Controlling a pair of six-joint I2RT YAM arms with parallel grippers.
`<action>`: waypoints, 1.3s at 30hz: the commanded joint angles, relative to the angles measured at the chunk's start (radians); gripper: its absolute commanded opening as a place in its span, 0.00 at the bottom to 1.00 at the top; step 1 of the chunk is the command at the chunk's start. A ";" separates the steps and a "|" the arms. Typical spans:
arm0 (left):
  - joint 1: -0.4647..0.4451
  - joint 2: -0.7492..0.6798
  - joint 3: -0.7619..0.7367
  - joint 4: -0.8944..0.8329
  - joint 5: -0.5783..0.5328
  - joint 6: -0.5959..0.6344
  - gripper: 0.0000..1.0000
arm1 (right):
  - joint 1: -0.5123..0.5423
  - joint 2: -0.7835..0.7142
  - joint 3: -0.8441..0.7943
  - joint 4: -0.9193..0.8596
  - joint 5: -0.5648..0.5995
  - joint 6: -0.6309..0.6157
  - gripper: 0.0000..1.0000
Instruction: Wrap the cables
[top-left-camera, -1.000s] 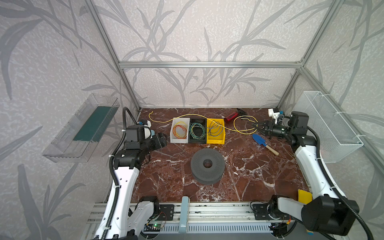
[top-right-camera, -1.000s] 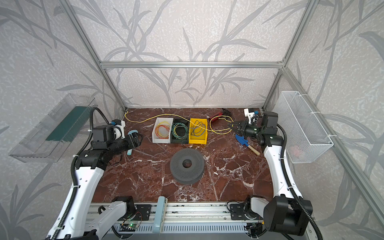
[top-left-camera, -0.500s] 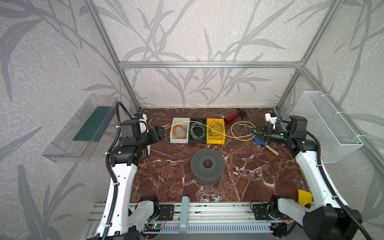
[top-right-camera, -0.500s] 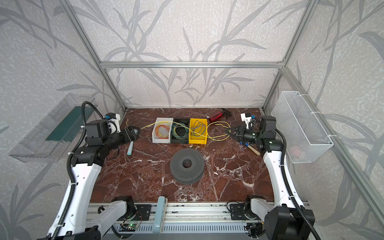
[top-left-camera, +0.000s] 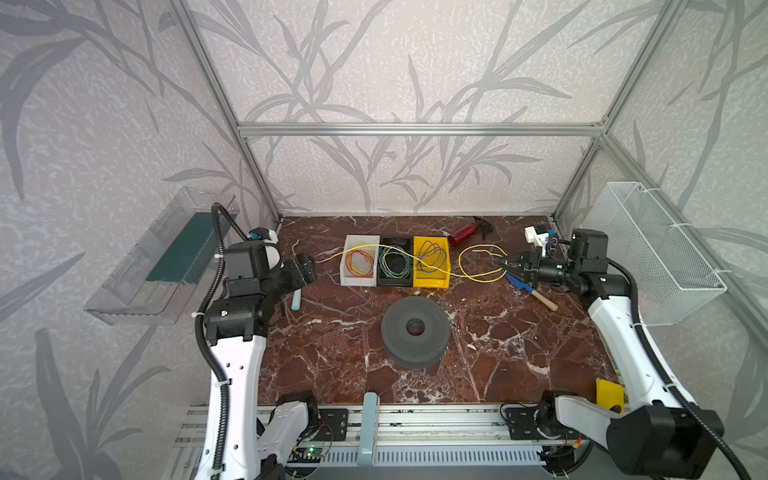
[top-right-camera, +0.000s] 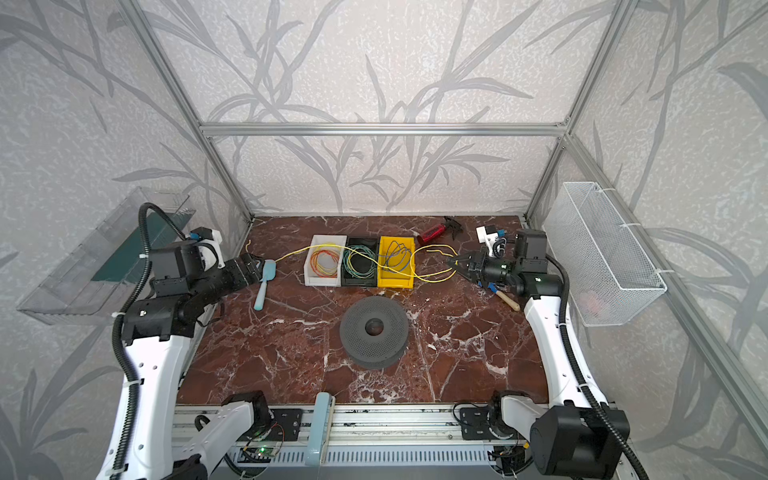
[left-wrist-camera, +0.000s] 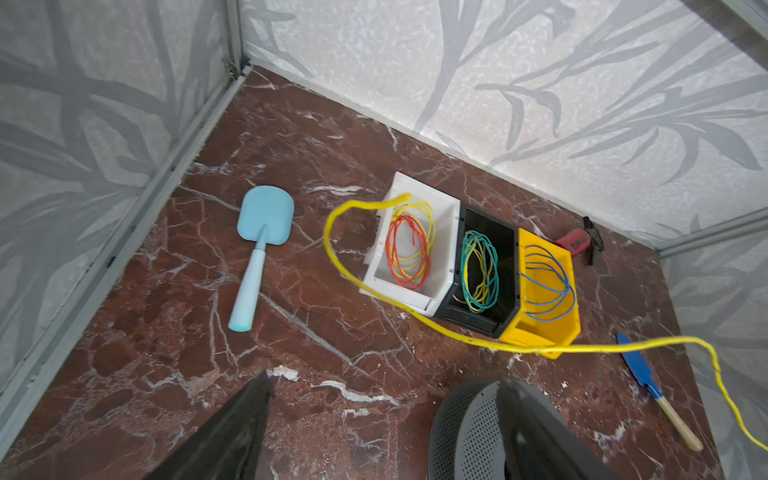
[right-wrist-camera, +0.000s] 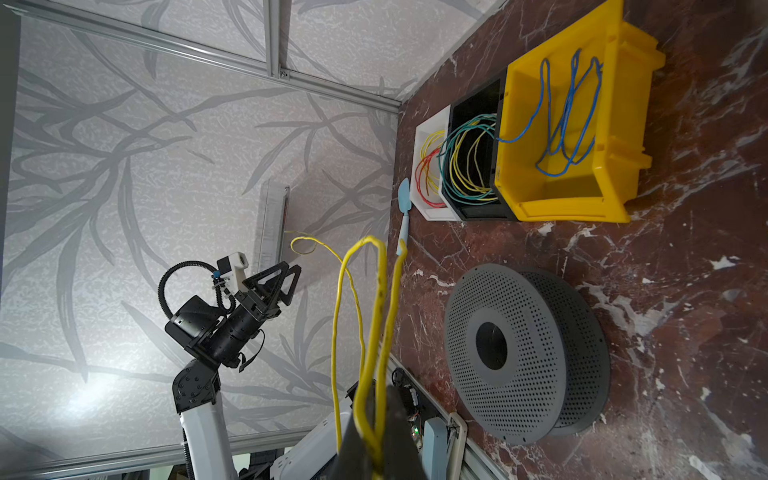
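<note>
The yellow cable (top-left-camera: 334, 256) lies stretched over the three bins from left to right. Its right part forms loops, and my right gripper (top-left-camera: 500, 262) is shut on them at the right of the table; in the right wrist view the strands (right-wrist-camera: 376, 316) run pinched between the closed fingers. The left end of the cable (left-wrist-camera: 327, 232) curls free in the air by the white bin. My left gripper (top-left-camera: 305, 268) hovers open at the left of the table, just short of that end, with nothing between its fingers (left-wrist-camera: 257, 399).
White (top-left-camera: 359, 239), black (top-left-camera: 395, 282) and yellow (top-left-camera: 430, 282) bins hold coiled wires. A grey perforated disc (top-left-camera: 395, 332) sits mid-table. A light blue spatula (top-right-camera: 264, 282) lies left, a blue trowel (top-left-camera: 519, 284) right, a red tool (top-left-camera: 463, 237) at the back. A wire basket (top-left-camera: 652, 249) hangs on the right wall.
The right gripper has shifted slightly toward the near table edge with the cable loops. The cable's left part has swung away from the back wall. The left gripper has risen and stays open.
</note>
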 joint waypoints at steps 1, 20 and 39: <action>0.007 0.008 0.046 -0.044 -0.084 0.033 0.85 | 0.007 -0.028 -0.012 -0.012 -0.028 -0.007 0.00; 0.010 0.034 -0.013 0.007 -0.086 0.082 0.85 | 0.026 -0.038 -0.012 0.030 -0.061 0.040 0.00; 0.010 0.023 -0.045 0.018 -0.087 0.060 0.37 | 0.036 -0.041 0.018 0.048 -0.072 0.053 0.00</action>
